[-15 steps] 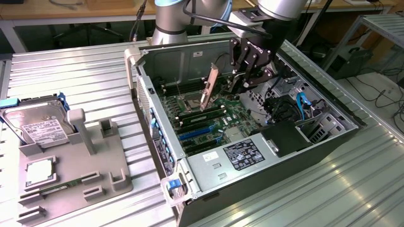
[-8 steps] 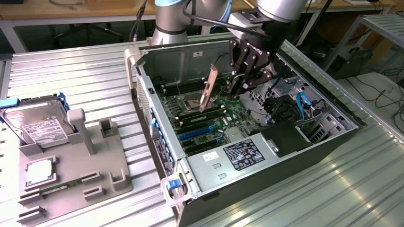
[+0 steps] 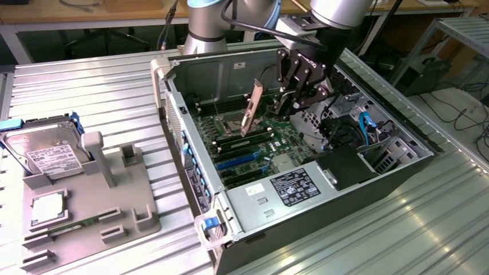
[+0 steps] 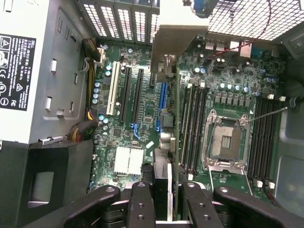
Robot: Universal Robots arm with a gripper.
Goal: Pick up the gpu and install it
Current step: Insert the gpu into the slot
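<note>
overhead, gripper (image 3: 299, 94) hanging inside the open computer case (image 3: 397, 172), fingers closed on the gpu (image 3: 251, 109). card held edge-down, tilted a little, silvery bracket end toward the case's rear wall, lower edge just above the motherboard (image 3: 252, 146) and apparently not yet seated, though hard to judge from the exterior view. in the wrist view, same card seen edge-on, running away from the black fingers (image 4: 140, 199) toward the rear grille, bracket (image 4: 178, 33) wide and grey at the far end. card body (image 4: 161, 175) pinched between the two inner finger pads, hovering over the blue expansion slot (image 4: 162, 95), beside the two black slots (image 4: 132, 92) and the white slot (image 4: 113, 90). empty cpu socket (image 4: 227, 140) and rows of memory slots (image 4: 194, 126) lying to one side of the card. power supply (image 3: 287, 189) with its black label sitting at the near end of the case in the exterior view, blue cables (image 3: 365, 123) in the drive bay area. outside the case, toward the exterior view's left, grey fixture tray (image 3: 91, 212) resting on the ribbed metal table (image 3: 91, 91), carrying a silver hard drive (image 3: 46, 152) with a white label, a cpu chip (image 3: 47, 209) and a narrow green memory stick (image 3: 73, 224).
</note>
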